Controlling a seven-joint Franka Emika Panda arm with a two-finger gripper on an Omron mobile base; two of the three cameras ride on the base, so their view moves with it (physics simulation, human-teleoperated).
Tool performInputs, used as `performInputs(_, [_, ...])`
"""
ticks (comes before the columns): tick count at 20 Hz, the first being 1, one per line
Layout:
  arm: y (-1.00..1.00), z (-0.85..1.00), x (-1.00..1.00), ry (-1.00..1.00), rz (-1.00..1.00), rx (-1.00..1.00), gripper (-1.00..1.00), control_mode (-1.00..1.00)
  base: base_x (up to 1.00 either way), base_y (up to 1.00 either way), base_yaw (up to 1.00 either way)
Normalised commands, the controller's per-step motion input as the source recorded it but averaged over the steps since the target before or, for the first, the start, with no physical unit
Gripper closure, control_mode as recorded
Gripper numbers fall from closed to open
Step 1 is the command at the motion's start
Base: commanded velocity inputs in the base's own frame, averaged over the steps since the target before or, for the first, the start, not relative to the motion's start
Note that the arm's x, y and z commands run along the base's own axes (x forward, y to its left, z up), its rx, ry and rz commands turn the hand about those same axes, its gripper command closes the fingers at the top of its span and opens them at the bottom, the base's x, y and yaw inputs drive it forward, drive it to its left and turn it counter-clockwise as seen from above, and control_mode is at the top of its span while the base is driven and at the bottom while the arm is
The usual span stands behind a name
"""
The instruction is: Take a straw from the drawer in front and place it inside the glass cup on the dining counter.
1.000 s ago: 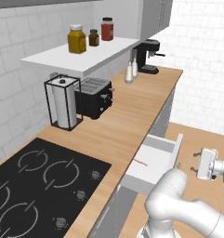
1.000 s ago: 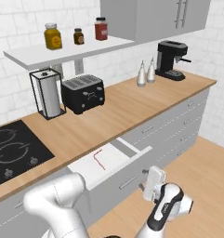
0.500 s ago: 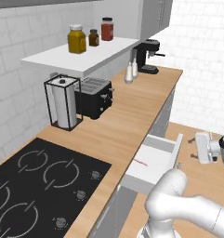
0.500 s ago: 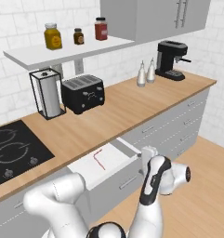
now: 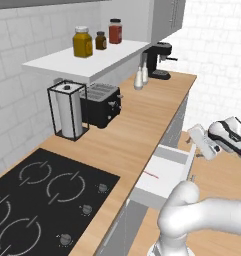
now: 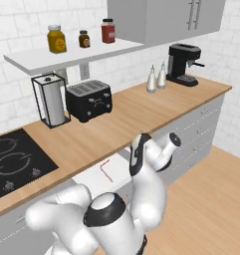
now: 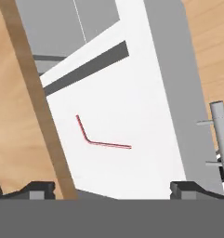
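Note:
The drawer stands pulled out from under the wood worktop, its white floor bare except for the straw. The straw is a thin red-pink stick with a bent end, lying flat near the middle of the drawer floor. My gripper hovers above the drawer's front end, looking down into it. Its jaws are open and wide apart, with nothing between them. The drawer's bar handle sits at the hand view's right edge. The glass cup and the dining counter are out of view.
The wood worktop carries a black hob, a paper-towel holder, a black toaster, two shakers and a coffee machine. Jars stand on a white shelf. Wooden floor lies to the right.
My hand has swung up from low over the floor to above the open drawer's front. Its jaws stayed open. The drawer and the straw have not moved.

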Motion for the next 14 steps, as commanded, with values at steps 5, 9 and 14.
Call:
performInputs(5, [0.33,-0.20,0.27,0.20,0.00,-0.28,-1.00,-1.00,0.00,0.00,0.00])
performInputs(9, [0.26,-0.19,0.15,0.13,0.00,-0.20,-1.00,-1.00,0.00,0.00,0.00])
performInputs(14, [0.16,-0.41,0.01,0.04,0.00,-0.20,-1.00,-1.00,0.00,0.00,0.00])
